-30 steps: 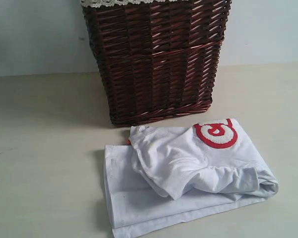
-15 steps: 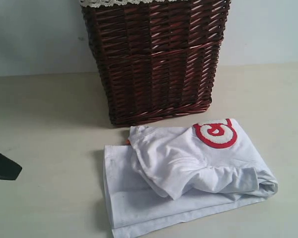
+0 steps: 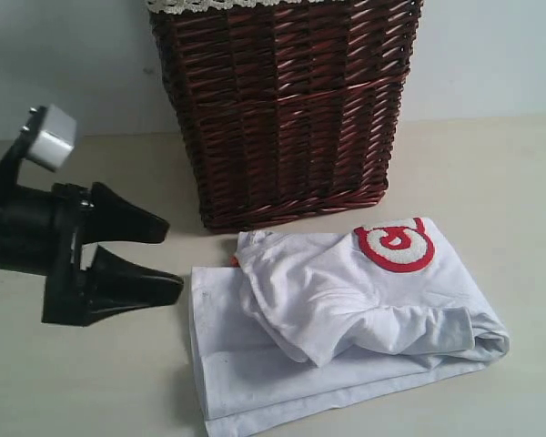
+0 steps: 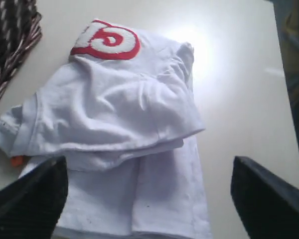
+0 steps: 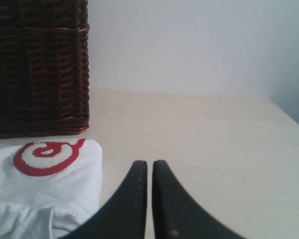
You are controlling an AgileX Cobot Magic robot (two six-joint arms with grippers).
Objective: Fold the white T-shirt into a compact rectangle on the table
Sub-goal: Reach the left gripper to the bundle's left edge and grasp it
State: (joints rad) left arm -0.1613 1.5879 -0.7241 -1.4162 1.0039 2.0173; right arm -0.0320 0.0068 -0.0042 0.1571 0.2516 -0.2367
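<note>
In the exterior view, the white T-shirt [image 3: 346, 309] lay on the desk [image 3: 91, 382] just in front of the dark wicker basket [image 3: 282, 109], apart from it. It was already gathered into a rough oblong. The bottom layer was flat with straight edges, and a rumpled upper layer was bunched on top, with a red-outlined letter [image 3: 396, 244] at the end nearest the basket. The left claw [image 3: 175, 259] hovered just beside the shirt's left edge. Its jaws were spread wide and empty, pointing at the cloth without touching it.

The left wrist view looked down between that claw's fingers [image 4: 30, 199], which stood far apart with nothing gripped. The shirt [image 4: 119, 109] lay below them. The folded layers were uneven, a hem and a sleeve edge stuck out to one side, and a small orange tag [image 4: 16, 160] showed beside the cloth.

In the right wrist view, the right claw [image 5: 149, 167] was pressed closed on nothing. It hung over bare desk just beside the lettered end of the shirt [image 5: 50, 189].

By my judgement the main folds were in place but the bundle was neither compact nor tidy. The loose top layer probably needed smoothing or one more fold to make a clean rectangle.
</note>
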